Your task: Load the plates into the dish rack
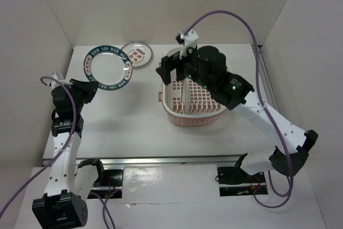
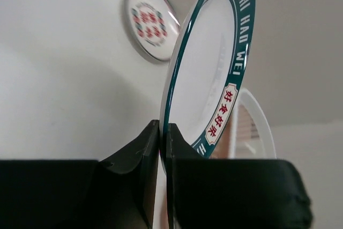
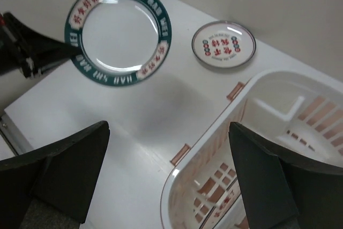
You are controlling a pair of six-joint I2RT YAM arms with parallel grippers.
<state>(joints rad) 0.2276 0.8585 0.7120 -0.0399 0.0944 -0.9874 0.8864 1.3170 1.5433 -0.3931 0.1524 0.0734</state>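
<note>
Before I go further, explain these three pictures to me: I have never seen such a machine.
Two robot arms stand at the near edge of a white table. One picture looks down from above; the other two come from a camera on each wrist.

The left tool is shut on the rim of the teal-banded plate, holding it up off the table. The plate with red characters lies flat near the back wall. The dish rack, a pink-and-white basket, stands on the right. The right tool hangs open above the rack, holding nothing.
</note>
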